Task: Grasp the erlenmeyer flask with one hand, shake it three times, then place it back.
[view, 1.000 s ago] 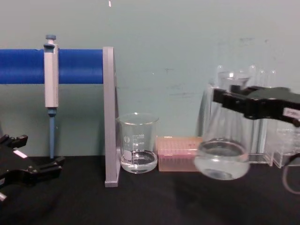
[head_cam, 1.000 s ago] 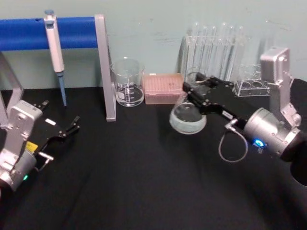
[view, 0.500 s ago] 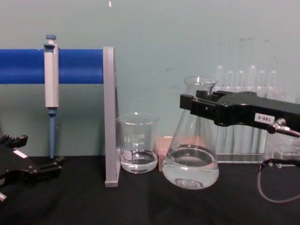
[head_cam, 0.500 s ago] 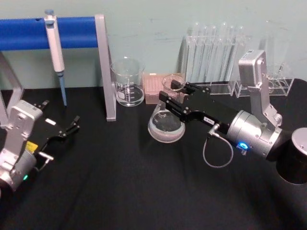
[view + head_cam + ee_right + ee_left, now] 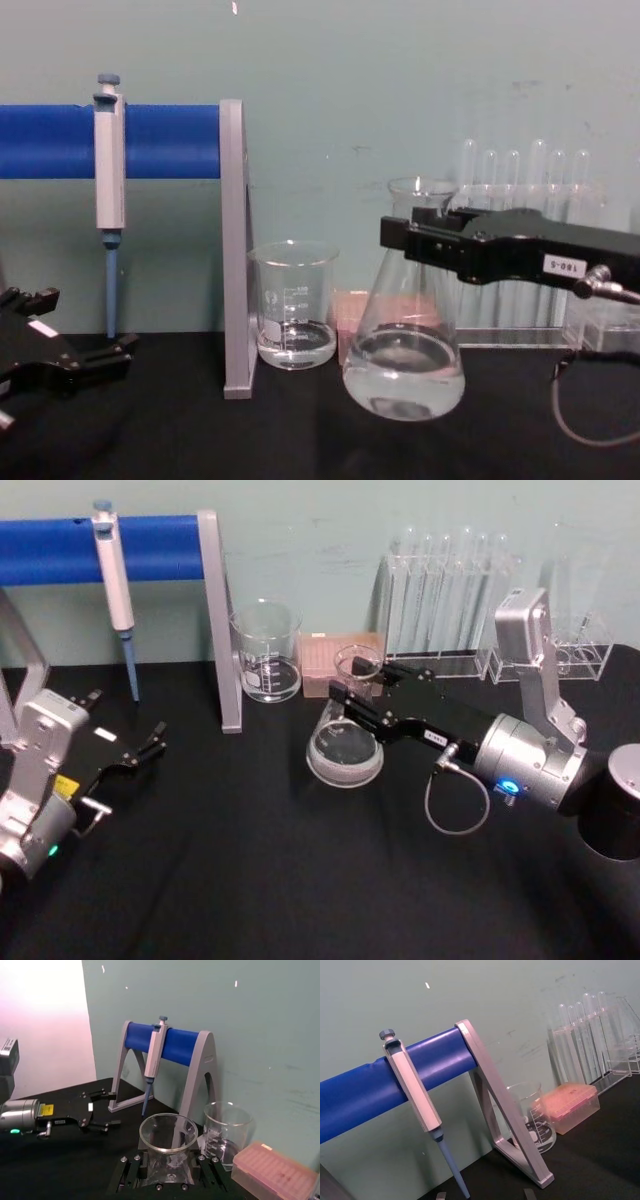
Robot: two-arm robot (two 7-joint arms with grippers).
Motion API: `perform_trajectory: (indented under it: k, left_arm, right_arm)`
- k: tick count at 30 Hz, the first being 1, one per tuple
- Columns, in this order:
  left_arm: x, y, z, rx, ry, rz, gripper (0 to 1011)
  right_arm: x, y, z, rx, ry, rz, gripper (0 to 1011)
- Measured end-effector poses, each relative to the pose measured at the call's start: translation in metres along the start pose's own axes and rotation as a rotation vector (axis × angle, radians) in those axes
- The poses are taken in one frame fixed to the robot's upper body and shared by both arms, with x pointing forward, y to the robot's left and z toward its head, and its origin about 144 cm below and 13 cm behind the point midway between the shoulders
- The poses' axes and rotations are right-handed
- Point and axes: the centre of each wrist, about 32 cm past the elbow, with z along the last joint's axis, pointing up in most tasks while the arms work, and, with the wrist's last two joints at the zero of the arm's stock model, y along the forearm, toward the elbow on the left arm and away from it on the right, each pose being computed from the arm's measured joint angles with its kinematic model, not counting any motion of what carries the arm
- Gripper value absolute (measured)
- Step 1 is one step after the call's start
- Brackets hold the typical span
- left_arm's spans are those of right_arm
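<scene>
The erlenmeyer flask (image 5: 405,350), clear conical glass with a little liquid, is clamped at its neck in my black right gripper (image 5: 418,236), low over the black surface (image 5: 300,880). I'd grip firmly and move it upright and gently. My left gripper (image 5: 128,720) idles at the far left, fingers spread.

Even soft light; faint shadows; blown-out patch, right wrist view.

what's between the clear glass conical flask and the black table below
Nothing visible: the right gripper holds the flask by its neck over bare table; the glass beaker and pink box stand farther back.
</scene>
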Motion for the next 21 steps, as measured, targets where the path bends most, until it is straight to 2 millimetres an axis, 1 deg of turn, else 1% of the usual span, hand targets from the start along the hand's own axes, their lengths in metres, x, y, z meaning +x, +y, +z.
perform_trajectory:
  k: [9,21]
  left_arm:
    - [0.000,0.000,0.000,0.000,0.000,0.000,1001]
    - [0.000,0.000,0.000,0.000,0.000,0.000,1001]
  right_arm:
    - [0.006,-0.005,-0.013,-0.046,0.005,0.024,451]
    - [0.008,-0.012,-0.028,-0.095,0.026,0.032,451]
